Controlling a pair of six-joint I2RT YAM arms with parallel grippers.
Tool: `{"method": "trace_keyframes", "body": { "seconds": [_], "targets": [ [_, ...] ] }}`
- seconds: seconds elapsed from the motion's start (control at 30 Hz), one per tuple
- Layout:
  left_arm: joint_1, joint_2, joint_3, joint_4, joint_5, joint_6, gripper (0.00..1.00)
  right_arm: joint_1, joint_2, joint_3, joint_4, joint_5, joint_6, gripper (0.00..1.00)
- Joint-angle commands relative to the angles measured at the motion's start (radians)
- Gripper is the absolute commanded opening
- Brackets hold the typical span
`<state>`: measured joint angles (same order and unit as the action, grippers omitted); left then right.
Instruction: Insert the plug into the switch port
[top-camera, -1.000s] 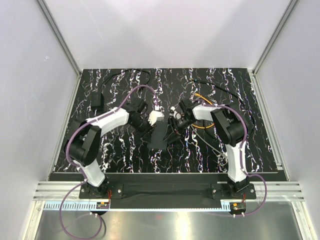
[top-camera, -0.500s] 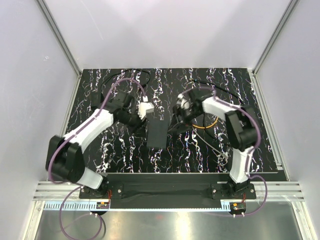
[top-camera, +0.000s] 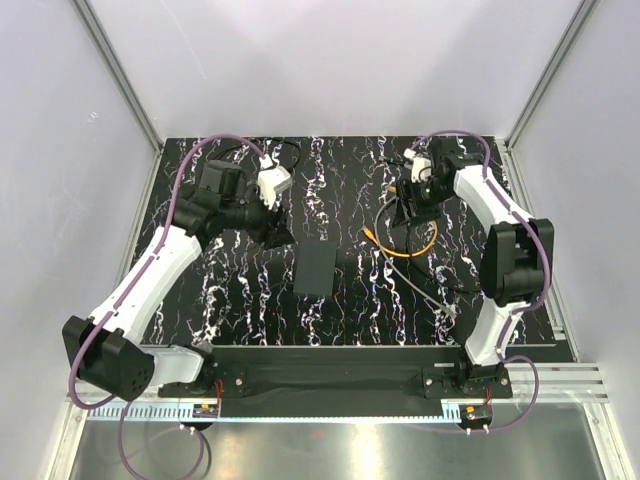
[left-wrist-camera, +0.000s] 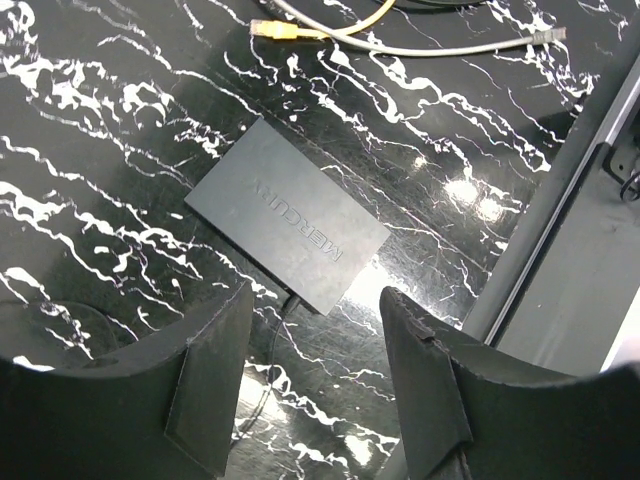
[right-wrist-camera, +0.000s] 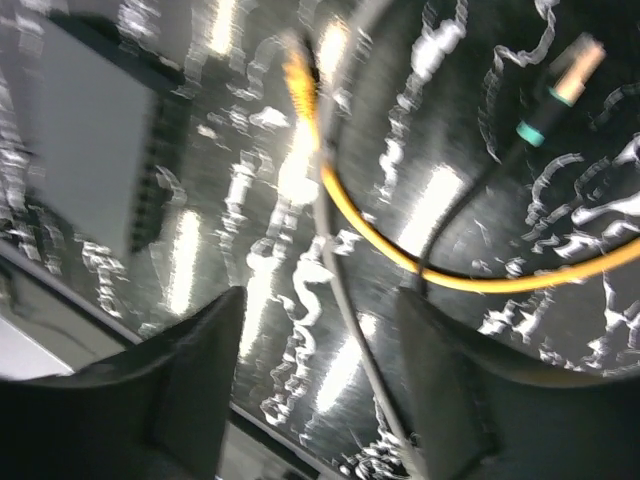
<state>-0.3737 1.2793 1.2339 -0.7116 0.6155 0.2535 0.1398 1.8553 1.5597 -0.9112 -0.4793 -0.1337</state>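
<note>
The flat black switch box (top-camera: 316, 268) lies on the marbled mat; the left wrist view shows its lettered top (left-wrist-camera: 285, 215) with a thin black cord (left-wrist-camera: 283, 308) entering its near edge. Its port edge (right-wrist-camera: 143, 190) shows only as a blurred notched strip. A yellow cable's plug (top-camera: 368, 235) (left-wrist-camera: 270, 30) (right-wrist-camera: 297, 70) lies loose to the box's right. My left gripper (top-camera: 278, 233) (left-wrist-camera: 316, 330) hovers open and empty, back-left of the box. My right gripper (top-camera: 400, 215) (right-wrist-camera: 320, 335) is open and empty above the yellow cable (right-wrist-camera: 400, 255).
A grey cable (left-wrist-camera: 430, 45) (right-wrist-camera: 345, 300) and a black cable with a teal-ringed plug (right-wrist-camera: 565, 80) lie by the yellow one. A small black block (top-camera: 193, 200) with a cord sits at back left. A metal rail (left-wrist-camera: 560, 200) borders the mat's near edge.
Both arms have pulled away from the box, the left toward the back left and the right toward the back right. Both grippers have opened wider. The box stays flat.
</note>
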Motion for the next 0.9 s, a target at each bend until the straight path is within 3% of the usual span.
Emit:
{"method": "trace_keyframes", "body": {
  "seconds": [0.0, 0.13, 0.27, 0.87],
  "targets": [
    [0.005, 0.0, 0.038, 0.029, -0.033, -0.06, 0.59, 0.003, 0.038, 0.043, -0.058, 0.068, -0.087, 0.65],
    [0.006, 0.008, 0.012, 0.037, -0.03, -0.059, 0.59, 0.003, 0.08, 0.066, -0.038, 0.151, -0.087, 0.52],
    [0.006, 0.014, -0.017, 0.049, -0.011, -0.053, 0.59, 0.001, 0.131, 0.062, -0.034, 0.24, -0.074, 0.49],
    [0.015, 0.072, -0.044, 0.155, -0.03, -0.123, 0.6, 0.003, 0.354, 0.24, 0.032, 0.326, -0.003, 0.45]
  ]
}}
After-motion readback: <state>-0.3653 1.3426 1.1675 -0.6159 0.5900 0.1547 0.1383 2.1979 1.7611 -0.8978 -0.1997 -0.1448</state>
